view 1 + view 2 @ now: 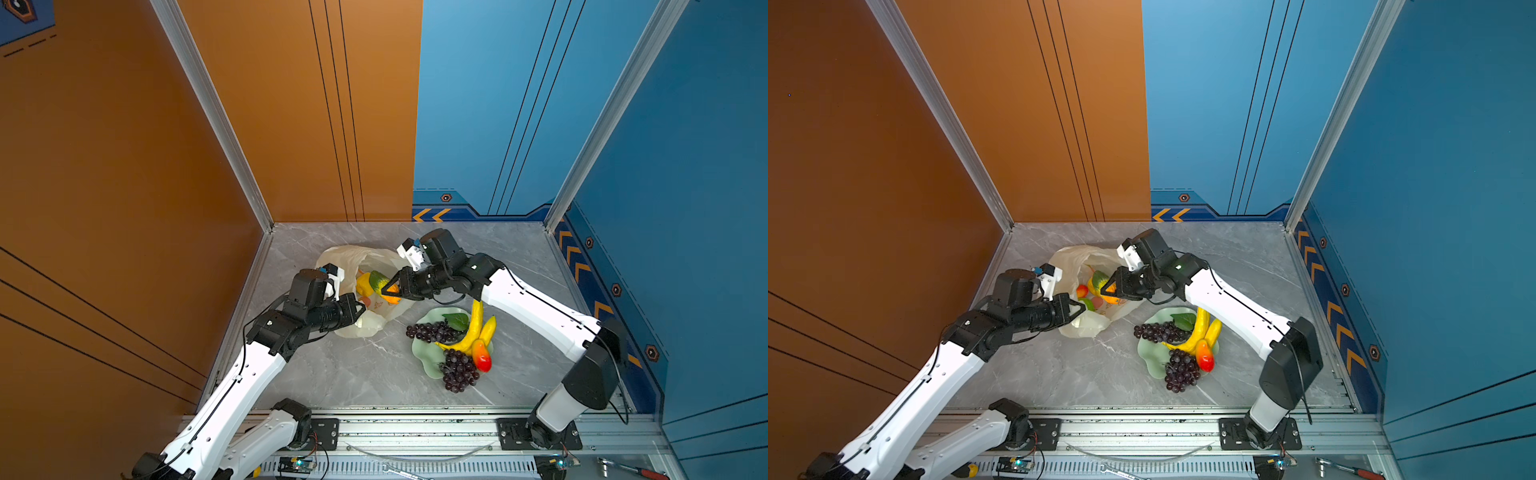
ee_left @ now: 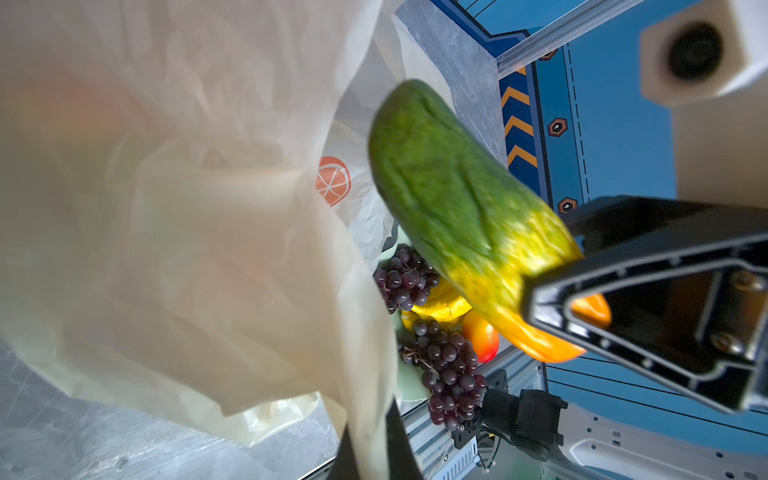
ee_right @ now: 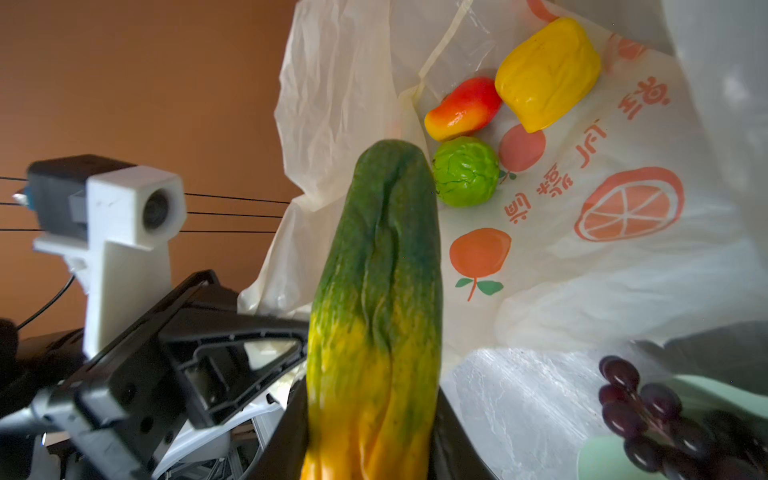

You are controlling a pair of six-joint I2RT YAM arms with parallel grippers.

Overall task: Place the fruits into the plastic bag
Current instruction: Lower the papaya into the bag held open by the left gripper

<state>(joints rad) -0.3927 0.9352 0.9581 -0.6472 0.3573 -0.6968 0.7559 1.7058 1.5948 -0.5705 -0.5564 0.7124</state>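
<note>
The right gripper [image 1: 388, 291] is pinching the long fruit's [image 1: 376, 279] orange end over the bag [image 1: 345, 255] mouth while the left gripper [image 1: 361, 308] is clamping the thin rim, which could slip free and shut the opening.

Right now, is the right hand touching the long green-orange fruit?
Touching. The left wrist view shows the right hand clamped on the orange end of the green-orange fruit.

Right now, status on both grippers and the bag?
Left gripper shut on plastic bag rim. Right gripper shut on green-orange fruit, at bag mouth. Nothing in the way.
</note>
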